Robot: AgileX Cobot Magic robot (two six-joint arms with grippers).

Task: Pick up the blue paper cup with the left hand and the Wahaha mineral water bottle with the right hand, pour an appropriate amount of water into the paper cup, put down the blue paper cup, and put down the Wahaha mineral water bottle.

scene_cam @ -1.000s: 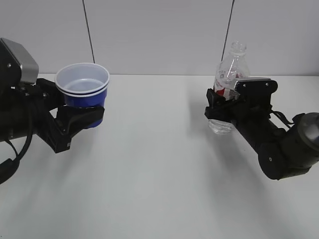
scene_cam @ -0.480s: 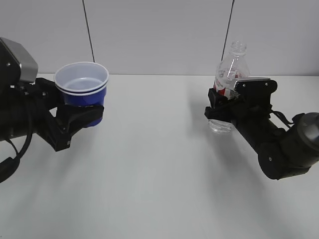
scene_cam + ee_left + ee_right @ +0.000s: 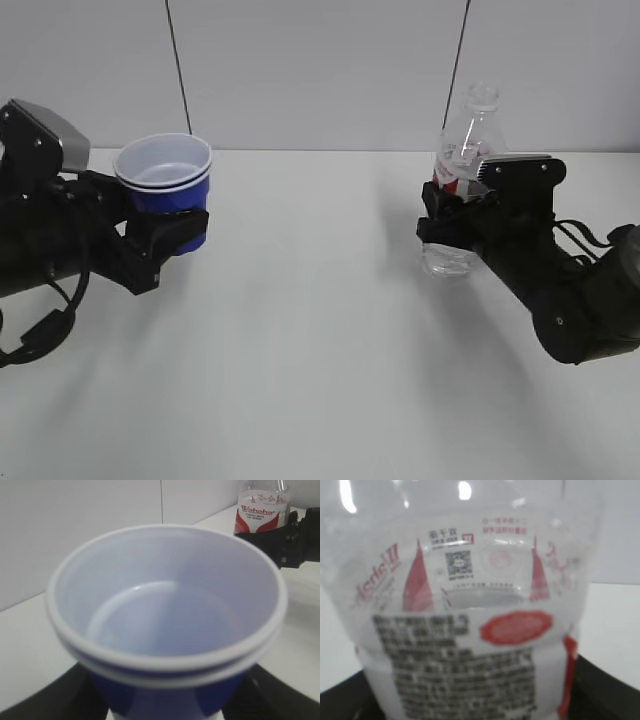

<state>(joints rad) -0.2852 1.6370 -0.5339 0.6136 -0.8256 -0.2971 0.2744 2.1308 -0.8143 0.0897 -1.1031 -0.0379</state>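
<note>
Jaws clenched on blue paper cup [image 3: 166,180] at left and bottle [image 3: 462,170] at right, both lifted, well apart: bring neck over rim, tilt slowly.

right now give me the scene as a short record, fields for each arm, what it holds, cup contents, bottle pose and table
left tool: shut on the blue paper cup, held off the table
right tool: shut on the Wahaha mineral water bottle, gripped around the label
cup contents: no water visible; white inside looks dry in the left wrist view
cup pose: upright, mouth up
bottle pose: upright, no cap on the neck, not tipped toward the cup
gap: cup and bottle well apart, at opposite sides
table: plain white surface
pouring: not yet begun
</note>
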